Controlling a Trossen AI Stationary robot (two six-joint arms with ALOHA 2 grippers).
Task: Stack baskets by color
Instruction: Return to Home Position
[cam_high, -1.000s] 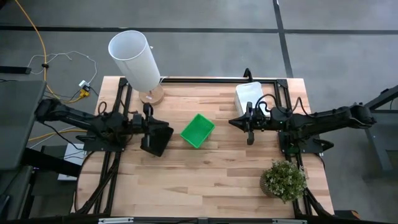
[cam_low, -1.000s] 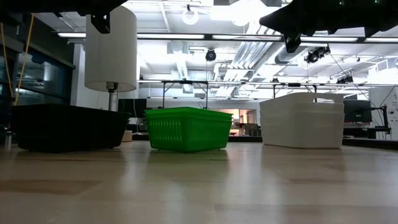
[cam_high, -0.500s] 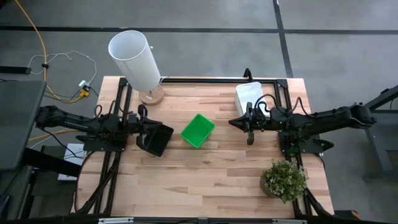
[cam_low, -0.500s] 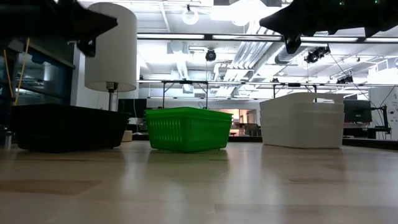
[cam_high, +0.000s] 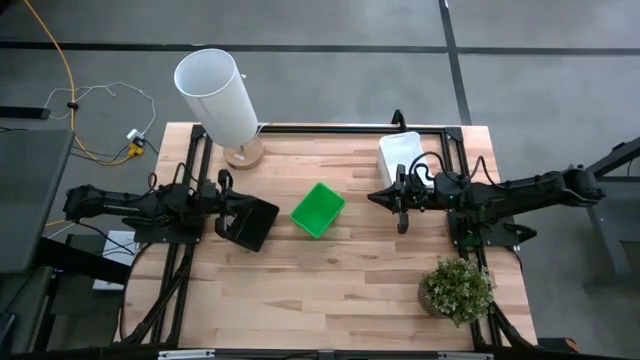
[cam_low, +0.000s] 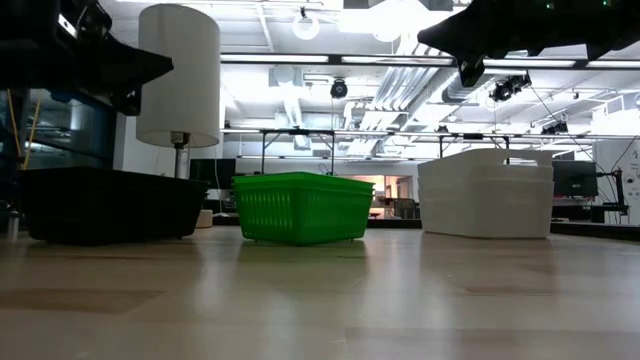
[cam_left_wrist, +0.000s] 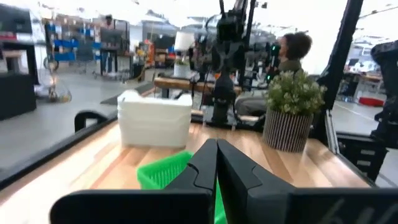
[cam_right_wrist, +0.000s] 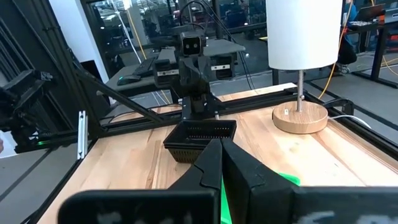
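A bright green basket (cam_high: 318, 209) (cam_low: 300, 207) rests on its base at the table's middle. To its left, a black basket (cam_high: 252, 225) (cam_low: 100, 205) sits on the wood. A stack of white baskets (cam_high: 400, 155) (cam_left_wrist: 154, 118) stands at the far right. My left gripper (cam_high: 236, 198) (cam_left_wrist: 216, 149) is shut and empty. It points level toward the table's right edge, above the black basket's left side. My right gripper (cam_high: 372, 196) (cam_right_wrist: 221, 146) is also shut and empty. It hangs level, well above the table, between the green basket and the white stack, and points left.
A tall white lamp (cam_high: 215, 95) on a round wooden base (cam_high: 243, 153) stands at the far left corner. A potted plant (cam_high: 456, 288) is at the near right. A person (cam_left_wrist: 295, 46) shows beyond the table's right end. Bare wood lies along the near edge.
My left gripper has drawn back toward the table's left edge and sunk lower, staying level above the black basket's left side. The baskets have kept their places.
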